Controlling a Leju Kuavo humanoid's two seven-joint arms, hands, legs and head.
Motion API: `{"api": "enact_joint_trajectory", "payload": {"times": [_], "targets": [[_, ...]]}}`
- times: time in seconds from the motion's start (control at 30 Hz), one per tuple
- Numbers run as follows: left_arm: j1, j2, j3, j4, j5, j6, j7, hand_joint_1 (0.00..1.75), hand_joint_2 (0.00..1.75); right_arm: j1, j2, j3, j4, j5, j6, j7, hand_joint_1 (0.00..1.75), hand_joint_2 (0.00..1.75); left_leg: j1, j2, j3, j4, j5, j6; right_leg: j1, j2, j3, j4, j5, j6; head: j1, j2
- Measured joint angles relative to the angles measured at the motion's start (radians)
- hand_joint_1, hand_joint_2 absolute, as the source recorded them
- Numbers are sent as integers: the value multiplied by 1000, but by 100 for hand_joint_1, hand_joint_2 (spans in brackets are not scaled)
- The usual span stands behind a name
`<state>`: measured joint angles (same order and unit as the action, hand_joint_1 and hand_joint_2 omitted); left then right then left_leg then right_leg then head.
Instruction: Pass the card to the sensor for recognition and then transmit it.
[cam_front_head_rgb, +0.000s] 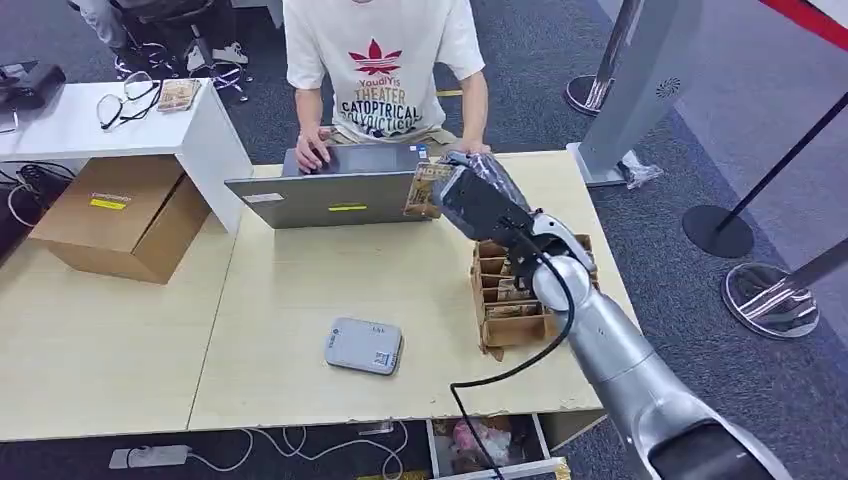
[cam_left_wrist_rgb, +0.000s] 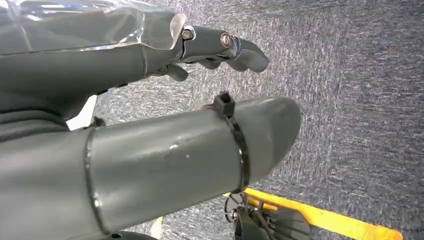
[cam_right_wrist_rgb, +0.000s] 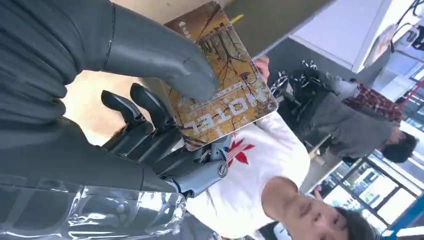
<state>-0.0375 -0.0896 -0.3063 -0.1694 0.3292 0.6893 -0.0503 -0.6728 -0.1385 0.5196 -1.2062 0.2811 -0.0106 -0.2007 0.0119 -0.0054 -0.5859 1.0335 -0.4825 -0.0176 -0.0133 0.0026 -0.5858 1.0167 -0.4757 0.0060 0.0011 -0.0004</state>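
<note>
we count one held card (cam_right_wrist_rgb: 227, 90), one grey sensor box (cam_front_head_rgb: 363, 346) on the table (cam_front_head_rgb: 300, 290), one open laptop (cam_front_head_rgb: 335, 195), one cardboard card rack (cam_front_head_rgb: 505, 300), one brown carton (cam_front_head_rgb: 120, 215), one pair of glasses (cam_front_head_rgb: 125, 100), and two stanchion bases (cam_front_head_rgb: 770, 298) on the carpet.

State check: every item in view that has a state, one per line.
card: held off the table, pinched by the right hand near the laptop
left hand: holds nothing, hanging over carpet
laptop: open, person typing on it
sensor: flat on the table, nothing on it
card box: on the table, cards in its slots
</note>
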Motion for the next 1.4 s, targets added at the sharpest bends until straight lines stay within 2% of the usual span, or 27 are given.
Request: {"api": "enact_joint_trajectory", "payload": {"times": [0.1,0.23,0.57,1.1,1.13,1.17,1.4], "targets": [[-2,0,-4,0,-4,2,10,0,0,-28,4,-8,25,46,-31,11,175,175,0,0,0,0,0,0,0,0,0,0,0,0,0,0],[-6,0,-10,-2,-7,2,19,0,0,-83,23,-24,121,69,-57,26,175,175,0,0,0,0,0,0,0,0,0,0,0,0,0,0],[-7,1,-29,-2,-25,4,31,0,0,-166,40,-84,319,78,-96,10,175,175,0,0,0,0,0,0,0,0,0,0,0,0,0,0],[-1,11,-45,-2,-42,10,18,0,0,-207,60,-103,433,101,-110,10,175,175,0,0,0,0,0,0,0,0,0,0,0,0,0,0],[-1,11,-47,-2,-43,10,18,0,0,-206,60,-104,435,102,-113,10,58,175,0,0,0,0,0,0,0,0,0,0,0,0,0,0],[-1,11,-50,-2,-45,10,18,0,0,-205,60,-105,438,103,-114,11,0,175,0,0,0,0,0,0,0,0,0,0,0,0,0,0],[0,13,-60,-2,-48,10,13,0,0,-193,60,-108,446,111,-113,12,0,175,0,0,0,0,0,0,0,0,0,0,0,0,0,0]]}}
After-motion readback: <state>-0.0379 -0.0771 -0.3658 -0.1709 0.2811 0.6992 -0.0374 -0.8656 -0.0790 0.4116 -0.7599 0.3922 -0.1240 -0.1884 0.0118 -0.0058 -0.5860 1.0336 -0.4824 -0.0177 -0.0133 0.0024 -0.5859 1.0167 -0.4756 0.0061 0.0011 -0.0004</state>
